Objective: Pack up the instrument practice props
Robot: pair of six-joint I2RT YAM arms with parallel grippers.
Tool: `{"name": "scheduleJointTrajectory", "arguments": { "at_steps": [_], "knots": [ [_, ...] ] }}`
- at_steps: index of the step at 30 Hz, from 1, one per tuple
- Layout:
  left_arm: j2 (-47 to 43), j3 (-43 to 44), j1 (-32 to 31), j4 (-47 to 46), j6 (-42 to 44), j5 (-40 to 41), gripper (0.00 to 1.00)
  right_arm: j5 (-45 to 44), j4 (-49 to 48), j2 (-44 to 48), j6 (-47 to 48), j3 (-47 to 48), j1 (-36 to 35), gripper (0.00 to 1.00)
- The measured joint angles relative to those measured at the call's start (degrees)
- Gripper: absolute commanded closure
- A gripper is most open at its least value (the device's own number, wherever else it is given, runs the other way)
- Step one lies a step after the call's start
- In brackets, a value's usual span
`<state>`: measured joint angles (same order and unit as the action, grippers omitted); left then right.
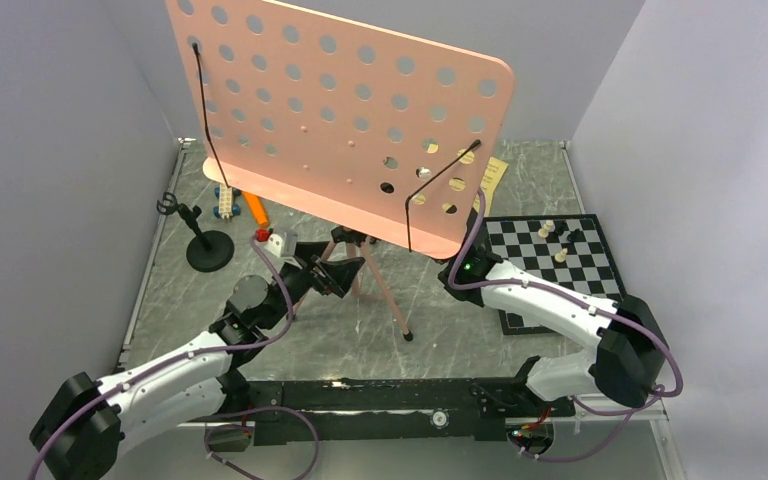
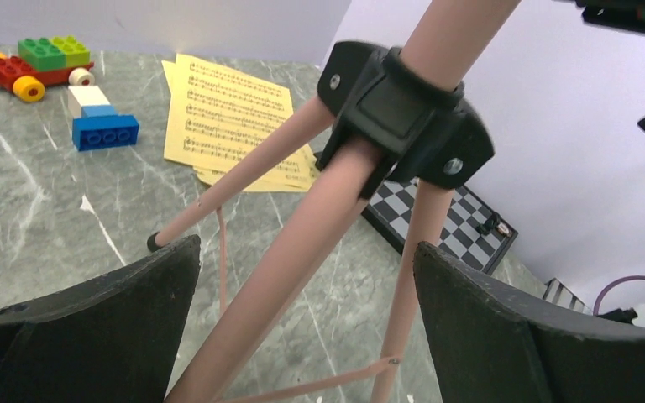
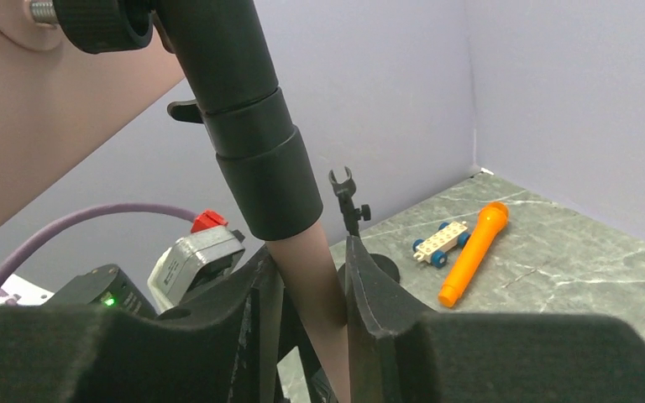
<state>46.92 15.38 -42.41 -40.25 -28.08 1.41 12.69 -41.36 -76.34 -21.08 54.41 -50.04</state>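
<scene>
Between our left fingers [image 2: 109,311]: one tripod leg [image 2: 302,243] of the music stand [image 1: 340,110] runs up the gap and touches neither pad. The black hub [image 2: 399,113] sits just ahead and above.
Left gripper [image 2: 302,281]: jaws wide apart, holding nothing.
Right gripper [image 3: 315,285]: jaws narrow, clamped on the stand's pink post just below the black collar [image 3: 260,168].
Stand position: upright on its three legs on the table [image 1: 300,335], with the punched panel above both hands.
Other props: the sheet-music pages [image 2: 235,117] lie flat beyond the left fingers, behind the legs. The mic stand [image 3: 351,201] stands straight ahead of the right fingers. The orange microphone [image 3: 470,252] lies ahead and to their right.
Step in hand: we judge it to be collapsing the tripod while the right hand steadies the post.
Procedure: we centre the leg in the left gap, close squarely on it below the hub, then swing it toward the post. We hold the right clamp firm throughout.
Caution: the panel looks top-heavy. If the post slips, we expect the stand to tip, possibly onto the chessboard [image 1: 590,275] beside the right hand.
Not to pack: the toy blocks [image 2: 101,126] ahead-left of the left fingers.
</scene>
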Motion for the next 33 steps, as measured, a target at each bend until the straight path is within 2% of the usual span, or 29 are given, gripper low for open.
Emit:
{"name": "scheduleJointTrajectory", "arguments": {
  "at_steps": [11, 21, 25, 29, 32, 33],
  "knots": [
    [9.3, 1.4, -5.2, -11.6, 1.4, 5.7, 0.01, -4.9, 2.4, 2.6, 0.1, -1.5, -0.2, 1.00],
    [4.8, 1.3, -6.5, -9.8, 1.5, 6.3, 0.01, -5.1, 3.7, 3.7, 0.3, -2.1, -0.6, 1.00],
    [10.5, 2.5, -6.6, -12.7, 1.7, 6.2, 0.01, -5.4, 3.8, 4.5, 0.3, -2.7, -0.6, 1.00],
    [19.1, 3.7, -7.4, -21.1, 1.3, 5.9, 0.01, -6.4, 4.3, 5.7, 0.3, -3.5, -0.1, 1.00],
    [25.4, 4.6, -8.9, -22.6, 1.0, 4.9, 0.01, -6.7, 4.5, 6.1, 0.6, -4.0, -0.5, 1.00],
    [25.7, 5.0, -9.0, -22.3, 1.0, 4.7, 0.04, -6.9, 4.7, 6.4, 0.7, -4.2, -0.4, 1.00]
  ]
}}
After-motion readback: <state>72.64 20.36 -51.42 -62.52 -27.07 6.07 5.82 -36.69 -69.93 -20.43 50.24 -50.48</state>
